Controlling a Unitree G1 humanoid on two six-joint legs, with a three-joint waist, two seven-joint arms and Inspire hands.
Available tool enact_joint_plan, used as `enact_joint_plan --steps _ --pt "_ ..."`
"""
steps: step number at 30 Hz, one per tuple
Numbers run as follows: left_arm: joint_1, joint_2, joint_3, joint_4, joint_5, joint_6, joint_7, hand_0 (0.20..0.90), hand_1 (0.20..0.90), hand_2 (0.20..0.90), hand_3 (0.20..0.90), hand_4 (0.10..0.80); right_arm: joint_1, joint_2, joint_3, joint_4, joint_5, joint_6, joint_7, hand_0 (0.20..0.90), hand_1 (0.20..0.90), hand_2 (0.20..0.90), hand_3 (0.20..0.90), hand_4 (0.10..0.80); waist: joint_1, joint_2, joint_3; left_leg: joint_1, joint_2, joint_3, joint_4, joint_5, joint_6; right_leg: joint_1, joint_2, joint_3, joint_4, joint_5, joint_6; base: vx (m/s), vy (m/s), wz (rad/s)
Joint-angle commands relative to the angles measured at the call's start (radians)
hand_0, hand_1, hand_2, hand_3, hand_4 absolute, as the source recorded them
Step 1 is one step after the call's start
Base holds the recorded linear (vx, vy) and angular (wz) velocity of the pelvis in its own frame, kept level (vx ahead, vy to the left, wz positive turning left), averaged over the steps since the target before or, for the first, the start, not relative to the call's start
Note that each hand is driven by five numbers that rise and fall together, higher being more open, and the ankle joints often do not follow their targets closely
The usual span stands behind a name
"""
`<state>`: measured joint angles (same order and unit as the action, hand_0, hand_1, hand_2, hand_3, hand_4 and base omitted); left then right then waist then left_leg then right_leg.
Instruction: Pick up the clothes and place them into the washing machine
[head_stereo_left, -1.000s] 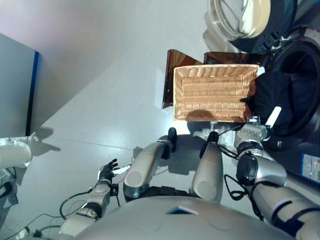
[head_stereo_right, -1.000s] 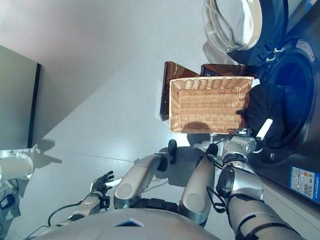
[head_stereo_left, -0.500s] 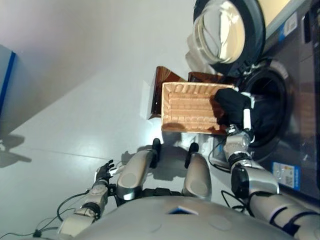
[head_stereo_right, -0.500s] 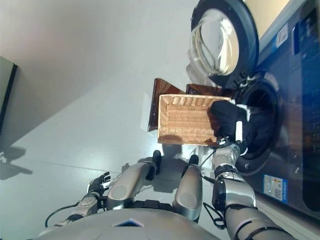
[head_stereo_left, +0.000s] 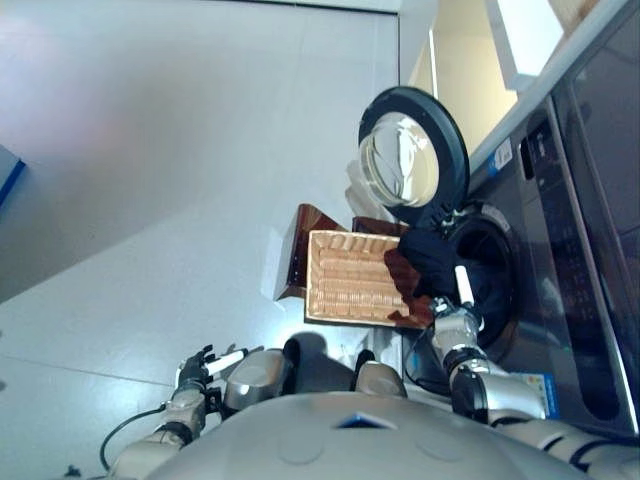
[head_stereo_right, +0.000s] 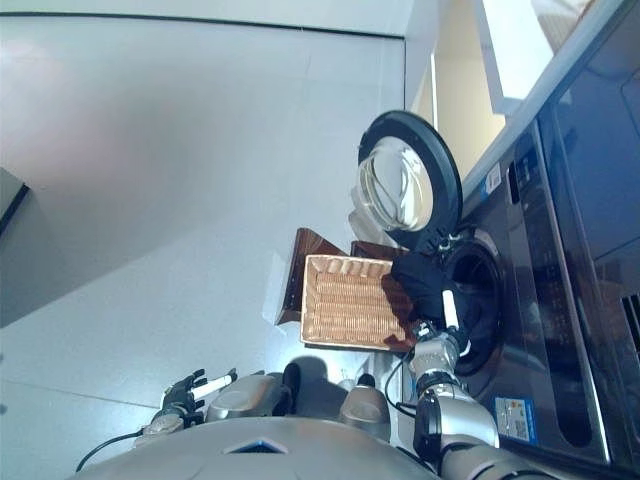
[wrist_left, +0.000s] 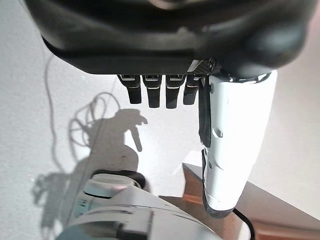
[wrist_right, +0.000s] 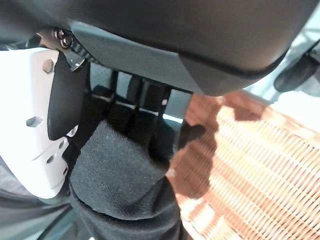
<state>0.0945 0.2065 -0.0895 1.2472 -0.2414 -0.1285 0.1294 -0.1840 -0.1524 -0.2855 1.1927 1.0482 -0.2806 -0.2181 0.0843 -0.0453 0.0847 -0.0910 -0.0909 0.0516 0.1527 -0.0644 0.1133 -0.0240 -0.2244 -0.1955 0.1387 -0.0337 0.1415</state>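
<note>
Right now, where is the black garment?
In the right hand, the black garment hangs at the washing machine opening, beside the wicker basket.

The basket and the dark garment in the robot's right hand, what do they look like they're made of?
Basket: woven wicker or rattan, tan and matte, with ribbed rows of weave showing. Dark garment: soft black fabric, probably knit or fleece, with a fine nubby texture, gripped by the right hand.

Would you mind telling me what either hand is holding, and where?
The right hand grips a bunched fold of the black garment; the left hand holds nothing.
</note>
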Motion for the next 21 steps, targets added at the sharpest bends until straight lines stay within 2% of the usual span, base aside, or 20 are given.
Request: enact_joint_plan --steps 1,6,9,11,12,15,18,20,21 --pt "0.018 0.013 0.006 0.031 0.021 -0.014 -0.002 0.9 0.9 0.9 0.9 0.8 -0.038 -0.054 -0.039 -0.062 -0.025 -0.051 0.036 0.2 0.2 0.2 0.2 0.3 0.0 0.01 -0.013 0.016 0.047 0.024 -0.027 0.018 -0.112 -0.005 0.017 -0.024 0.0 0.007 -0.031 0.072 0.11 0.45" --pt "0.031 0.03 0.039 0.045 0.035 -0.009 -0.002 0.9 0.9 0.9 0.9 0.8 -0.025 -0.06 -0.075 -0.011 -0.017 -0.032 0.043 0.2 0.2 0.2 0.2 0.3 -0.001 0.0 -0.042 0.053 0.029 0.028 -0.063 0.009 -0.09 0.001 -0.005 -0.005 0.024 0.051 -0.009 0.057 0.116 -0.01" --pt "0.034 0.05 0.049 0.042 0.055 -0.002 0.001 0.9 0.9 0.9 0.9 0.8 -0.033 -0.066 -0.082 0.025 -0.001 -0.027 0.045 0.2 0.2 0.2 0.2 0.3 0.001 -0.003 -0.04 0.087 0.013 0.019 -0.073 -0.006 -0.061 -0.016 -0.014 0.019 0.123 0.078 -0.008 0.068 0.148 0.0" --pt "0.035 0.058 0.053 0.04 0.058 -0.001 0.003 0.9 0.9 0.9 0.9 0.8 -0.036 -0.066 -0.076 0.036 0.002 -0.028 0.046 0.2 0.2 0.2 0.2 0.3 -0.002 0.001 -0.025 0.112 0.004 0.02 -0.078 -0.013 -0.039 -0.056 -0.022 0.048 0.227 0.126 -0.01 0.027 0.129 -0.03" --pt "0.034 0.061 0.052 0.034 0.062 -0.001 0.002 0.9 0.9 0.9 0.9 0.8 -0.035 -0.063 -0.076 0.032 0.01 -0.03 0.048 0.2 0.2 0.2 0.2 0.3 -0.009 0.006 -0.015 0.122 0.004 0.017 -0.083 -0.011 -0.032 -0.082 -0.014 0.068 0.282 0.145 -0.017 0.012 0.111 -0.06" --pt "0.034 0.069 0.046 0.034 0.078 -0.001 0.001 0.9 0.9 0.9 0.9 0.8 -0.034 -0.051 -0.072 0.025 0.029 -0.039 0.054 0.2 0.2 0.2 0.2 0.3 -0.027 0.016 0.001 0.148 0.01 0.005 -0.093 -0.012 -0.025 -0.157 0.042 0.119 0.345 0.113 -0.035 0.041 0.056 -0.07" --pt "0.034 0.067 0.047 0.037 0.08 0.0 0.004 0.9 0.9 0.9 0.9 0.8 -0.026 -0.052 -0.071 0.018 0.029 -0.035 0.053 0.2 0.2 0.2 0.2 0.3 -0.04 0.017 0.003 0.185 0.003 0.011 -0.114 -0.028 -0.031 -0.242 0.067 0.124 0.248 0.101 -0.043 0.121 -0.027 -0.06" --pt "0.023 0.062 0.039 0.036 0.069 -0.005 0.004 0.9 0.9 0.9 0.9 0.8 -0.012 -0.054 -0.078 0.004 0.023 -0.028 0.054 0.2 0.2 0.2 0.2 0.3 -0.064 0.001 0.016 0.205 -0.011 -0.004 -0.105 -0.054 -0.044 -0.275 0.07 0.139 0.068 0.164 -0.025 0.189 -0.114 -0.06" --pt "0.021 0.06 0.035 0.035 0.056 -0.01 0.007 0.9 0.9 0.9 0.9 0.8 -0.007 -0.05 -0.079 -0.004 0.022 -0.028 0.051 0.2 0.2 0.2 0.2 0.3 -0.074 0.002 0.024 0.218 -0.005 -0.007 -0.102 -0.063 -0.051 -0.279 0.062 0.131 -0.003 0.2 -0.014 0.173 -0.108 0.03"
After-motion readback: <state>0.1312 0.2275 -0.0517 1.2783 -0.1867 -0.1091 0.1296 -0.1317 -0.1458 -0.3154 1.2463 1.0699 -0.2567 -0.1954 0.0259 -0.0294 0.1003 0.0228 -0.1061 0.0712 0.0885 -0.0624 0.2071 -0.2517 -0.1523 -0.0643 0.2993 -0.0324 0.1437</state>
